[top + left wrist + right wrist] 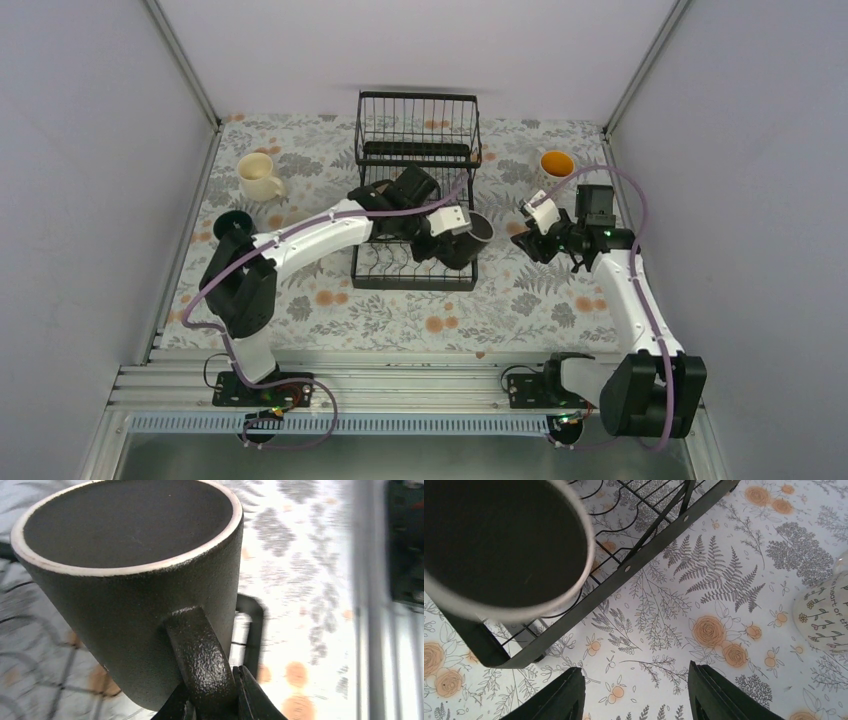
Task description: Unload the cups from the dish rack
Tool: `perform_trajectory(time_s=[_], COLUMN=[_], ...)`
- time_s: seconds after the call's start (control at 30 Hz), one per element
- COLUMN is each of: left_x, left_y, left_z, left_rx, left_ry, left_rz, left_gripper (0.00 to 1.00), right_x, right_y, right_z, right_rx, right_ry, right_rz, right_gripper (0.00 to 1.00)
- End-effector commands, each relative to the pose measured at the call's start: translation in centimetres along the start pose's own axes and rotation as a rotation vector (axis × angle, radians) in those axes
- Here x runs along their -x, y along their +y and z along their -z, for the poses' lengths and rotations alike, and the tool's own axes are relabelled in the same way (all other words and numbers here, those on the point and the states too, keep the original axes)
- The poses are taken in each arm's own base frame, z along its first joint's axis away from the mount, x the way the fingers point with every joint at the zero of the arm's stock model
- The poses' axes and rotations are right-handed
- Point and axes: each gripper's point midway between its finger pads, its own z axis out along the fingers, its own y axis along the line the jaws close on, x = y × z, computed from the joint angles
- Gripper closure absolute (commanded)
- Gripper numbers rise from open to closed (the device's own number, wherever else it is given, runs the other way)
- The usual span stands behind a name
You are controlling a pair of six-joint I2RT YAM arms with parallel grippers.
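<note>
My left gripper (455, 236) is shut on the handle of the black mug (474, 240) and holds it over the near right corner of the black wire dish rack (416, 130). In the left wrist view the fingers (250, 692) pinch the handle of the mug (130, 580), which is mouth up. My right gripper (528, 240) is open and empty, well above the tablecloth just right of the rack. In the right wrist view (634, 677) it faces the black mug (499, 540) and the rack's corner (649, 547). The tan mug is not visible.
A cream mug (258, 176) stands at the back left, a dark mug (232, 222) by the left arm, an off-white printed mug, orange-yellow inside (556, 163), at the back right. Walls close three sides.
</note>
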Motion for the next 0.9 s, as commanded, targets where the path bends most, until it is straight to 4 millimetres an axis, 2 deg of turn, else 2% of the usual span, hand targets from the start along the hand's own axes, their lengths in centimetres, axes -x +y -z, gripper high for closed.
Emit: perform_trajectory(time_s=[0.0, 0.07, 0.13, 0.27, 0.33, 0.53, 0.6, 0.73, 0.87], left_x=[3.4, 4.6, 6.7, 11.8, 13.9, 17.9, 18.8, 19.9, 20.3], left_y=[-6.1, -6.7, -6.8, -5.6, -5.2, -3.4, -3.3, -3.0, -3.1], left_z=[3.8, 5.2, 7.0, 11.1, 12.4, 12.8, 12.7, 12.1, 11.8], left_rx=[-0.253, -0.268, -0.255, -0.244, -0.252, -0.251, -0.297, -0.374, -0.455], left_ry=[-0.117, -0.154, -0.207, -0.355, -0.397, -0.456, -0.472, -0.476, -0.48], left_rz=[-0.141, -0.157, -0.164, -0.098, -0.06, 0.042, 0.051, 0.122, 0.133], left_gripper=[0.98, 0.98, 0.98, 0.98, 0.98, 0.97, 0.98, 0.98, 0.98], right_x=[1.6, 2.1, 2.8, 4.9, 5.8, 7.3, 8.0, 8.6, 8.9], right_y=[0.7, 0.7, 0.8, 1.1, 0.9, 1.2, 1.5, 1.6, 0.7], right_z=[1.6, 2.5, 3.6, 6.7, 8.2, 10.6, 11.4, 12.5, 13.0], right_rx=[-0.004, -0.028, -0.065, -0.172, -0.245, -0.338, -0.371, -0.474, -0.581], right_ry=[-0.045, -0.066, -0.099, -0.211, -0.255, -0.341, -0.389, -0.466, -0.488], right_rz=[0.03, 0.049, 0.089, 0.2, 0.241, 0.348, 0.396, 0.51, 0.586], right_gripper=[0.46, 0.45, 0.45, 0.43, 0.42, 0.42, 0.42, 0.43, 0.45])
